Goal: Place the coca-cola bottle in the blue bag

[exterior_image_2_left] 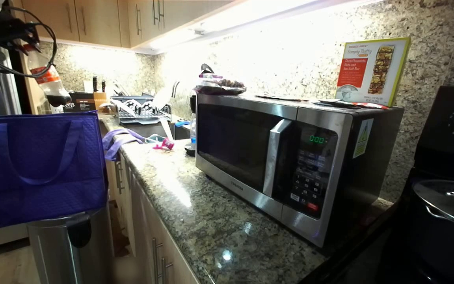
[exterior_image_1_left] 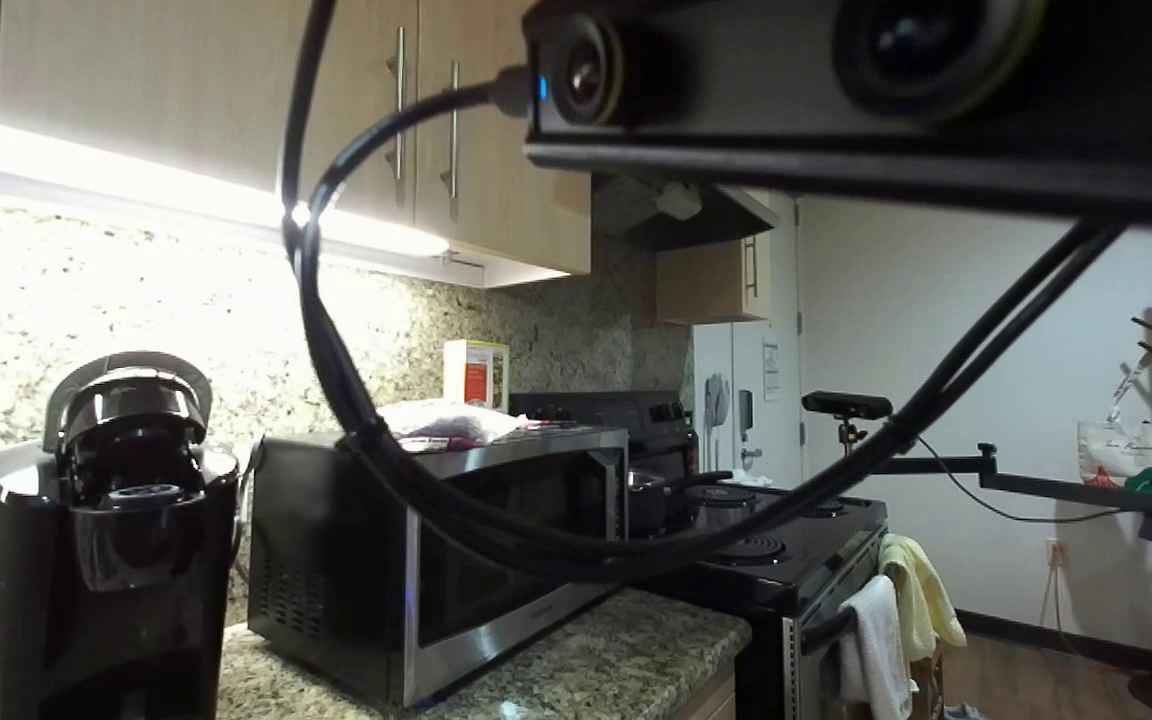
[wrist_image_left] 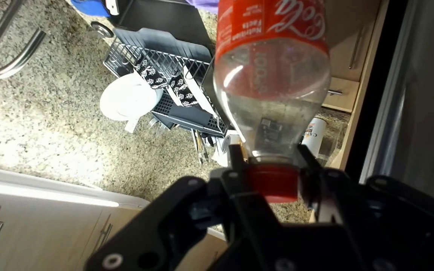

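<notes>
Red-capped, the cola bottle (wrist_image_left: 272,84) hangs base down, long axis slanting, top clamped in the pincer (wrist_image_left: 271,162).

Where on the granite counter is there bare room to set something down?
Bare counter lies between the microwave and the front edge. Toward the dish rack, purple cloth and a pink item crowd it; the microwave's top holds a package.
</notes>
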`<state>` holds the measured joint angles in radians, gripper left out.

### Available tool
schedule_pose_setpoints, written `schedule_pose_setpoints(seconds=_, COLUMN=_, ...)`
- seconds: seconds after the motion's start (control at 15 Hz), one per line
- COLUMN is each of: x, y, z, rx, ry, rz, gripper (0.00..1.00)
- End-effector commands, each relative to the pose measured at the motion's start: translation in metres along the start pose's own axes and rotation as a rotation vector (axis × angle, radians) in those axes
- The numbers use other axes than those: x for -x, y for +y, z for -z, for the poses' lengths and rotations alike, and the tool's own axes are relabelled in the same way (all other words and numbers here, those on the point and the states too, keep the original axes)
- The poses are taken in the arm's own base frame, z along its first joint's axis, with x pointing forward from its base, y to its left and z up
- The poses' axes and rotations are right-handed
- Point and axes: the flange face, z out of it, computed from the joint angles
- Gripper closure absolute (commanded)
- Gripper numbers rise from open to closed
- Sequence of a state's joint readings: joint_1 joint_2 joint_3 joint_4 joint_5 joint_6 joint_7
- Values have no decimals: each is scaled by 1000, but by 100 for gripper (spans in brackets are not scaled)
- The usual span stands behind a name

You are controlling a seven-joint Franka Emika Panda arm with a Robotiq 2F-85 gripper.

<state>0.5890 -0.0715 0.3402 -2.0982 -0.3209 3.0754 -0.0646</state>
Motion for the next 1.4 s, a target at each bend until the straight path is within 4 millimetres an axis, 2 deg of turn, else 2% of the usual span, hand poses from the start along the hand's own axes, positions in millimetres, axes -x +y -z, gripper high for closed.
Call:
schedule_pose_setpoints(seconds=0.0, x=22, y=2, z=25, rx=31, ry=54, rz=-39, gripper=85)
schedule_pose_setpoints(seconds=0.27, x=46, y=8, z=40, rx=58, ry=120, rz=-78, gripper=85)
schedule_pose_setpoints(seconds=0.67, x=93, y=9, z=25, rx=15, ry=205, rz=-92, gripper=85)
schedule_pose_setpoints(seconds=0.73, x=73, y=12, z=29, rx=13, ry=195, rz=-94, gripper=85)
schedule_pose_setpoints(seconds=0.8, x=77, y=13, z=28, rx=7, ry=190, rz=-96, gripper=85)
schedule_pose_setpoints(seconds=1.0, x=68, y=14, z=36, rx=-15, ry=211, rz=-115, gripper=85)
schedule_pose_setpoints(seconds=1.2, x=62, y=17, z=50, rx=-33, ry=240, rz=-134, gripper=85)
schedule_pose_setpoints(seconds=1.33, x=65, y=17, z=58, rx=-49, ry=248, rz=-88, gripper=85)
